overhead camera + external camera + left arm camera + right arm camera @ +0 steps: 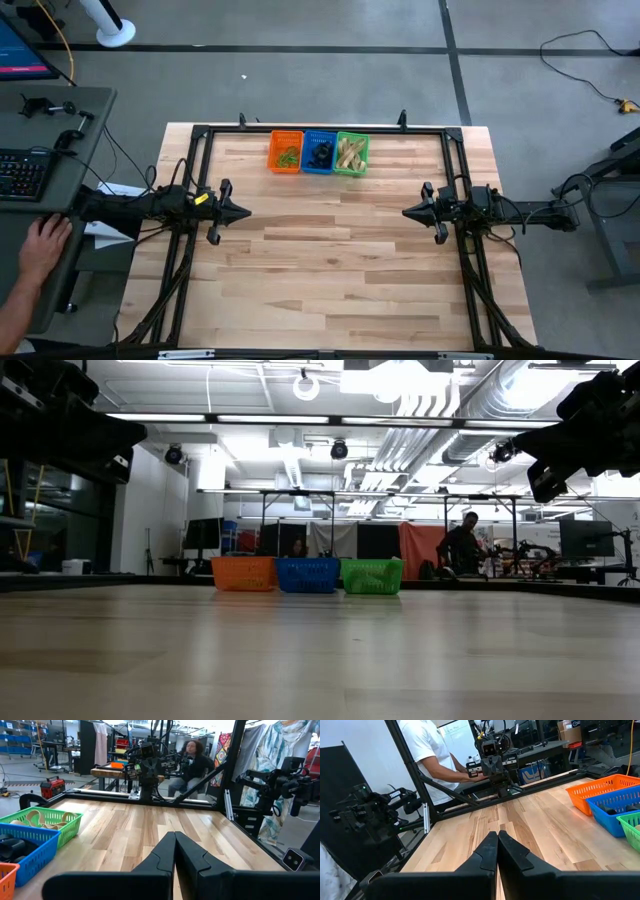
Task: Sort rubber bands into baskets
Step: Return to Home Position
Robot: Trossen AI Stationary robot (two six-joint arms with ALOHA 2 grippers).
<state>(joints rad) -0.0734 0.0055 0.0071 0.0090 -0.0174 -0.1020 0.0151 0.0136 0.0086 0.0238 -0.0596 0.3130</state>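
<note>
The left gripper [245, 212] and right gripper [407, 212] are closed, empty, well apart from the 3 baskets [308, 574] holding the rubber bands [350, 152]. Risk seems small: a wide swing could knock a basket.

Fingers of the left gripper [175, 837] pressed together above the wooden table [150, 825]. Off to one side, nearest first: corner of orange basket [6, 879], blue basket [35, 855] with black rubber bands [9, 847], green basket [67, 831] with tan rubber bands [39, 817]. Straight ahead, across the table, the right arm [149, 767]; behind it, a seated person [192, 765].
</note>
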